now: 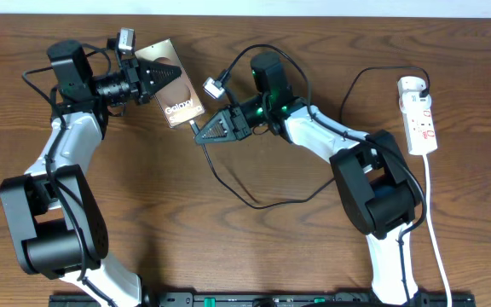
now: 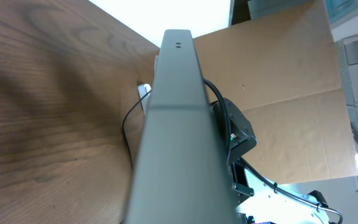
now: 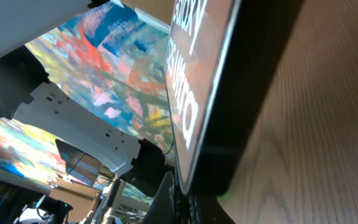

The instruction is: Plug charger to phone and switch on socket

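- Closest of all, in the left wrist view, is the grey metal side of the phone (image 2: 169, 124), a flat rectangular slab with a dark frame. It runs from 12 to 6 o'clock through the middle of the frame.
- Brown wooden surface (image 2: 42, 112) fills 9 o'clock, and a tan cardboard sheet (image 2: 291, 81) stands at 2 o'clock. The black housing of the right arm (image 2: 238, 134) shows at 4 o'clock.
- In the right wrist view the phone's brownish screen with white lettering runs from 12 o'clock down to 6 o'clock, edge-on and very near. Wood grain of the surface lies at 3 o'clock. Whether the phone touches the wood I cannot tell.
- In the overhead view the left end effector (image 1: 176, 74) at 11 o'clock is clamped on the upper half of the tilted phone, whose lettered lower half sticks out toward 5 o'clock.
- The right end effector (image 1: 199, 135), near the centre, is closed on the plug end of the charger (image 1: 251, 205), a long thin black cable. The tip sits just beside the phone's lower end.
- From the tip the cable loops toward 6 o'clock and then runs across to 3 o'clock.
- The socket (image 1: 421, 119), a narrow white power strip with red marks, lies at 2 o'clock. Its white cord (image 1: 435, 230) trails toward 5 o'clock, well apart from both end effectors.
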You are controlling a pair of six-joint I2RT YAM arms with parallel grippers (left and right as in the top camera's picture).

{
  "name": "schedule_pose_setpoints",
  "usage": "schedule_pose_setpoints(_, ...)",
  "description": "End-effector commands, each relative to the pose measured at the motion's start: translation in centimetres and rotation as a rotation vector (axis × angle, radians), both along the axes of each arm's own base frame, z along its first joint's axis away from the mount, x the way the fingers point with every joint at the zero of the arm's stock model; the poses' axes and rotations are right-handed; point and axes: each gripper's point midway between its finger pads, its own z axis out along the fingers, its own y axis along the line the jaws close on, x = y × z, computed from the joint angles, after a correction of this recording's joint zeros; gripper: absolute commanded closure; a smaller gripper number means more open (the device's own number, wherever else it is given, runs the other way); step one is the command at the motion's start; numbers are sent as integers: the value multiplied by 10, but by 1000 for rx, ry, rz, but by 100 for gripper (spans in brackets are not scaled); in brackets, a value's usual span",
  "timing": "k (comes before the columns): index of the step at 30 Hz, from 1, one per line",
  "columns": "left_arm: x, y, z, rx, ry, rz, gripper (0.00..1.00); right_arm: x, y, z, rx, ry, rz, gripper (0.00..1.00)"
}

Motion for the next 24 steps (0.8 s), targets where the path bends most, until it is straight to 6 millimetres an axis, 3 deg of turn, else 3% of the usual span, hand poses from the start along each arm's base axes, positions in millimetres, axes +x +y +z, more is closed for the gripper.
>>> schedule_pose_setpoints(1, -2, 1, 9, -2, -29, -13, 93, -6, 2, 6, 10, -1, 25, 99)
schedule_pose_setpoints(24, -5, -1, 11, -9, -30, -32, 92, -5, 3, 6, 12, -11, 19, 99)
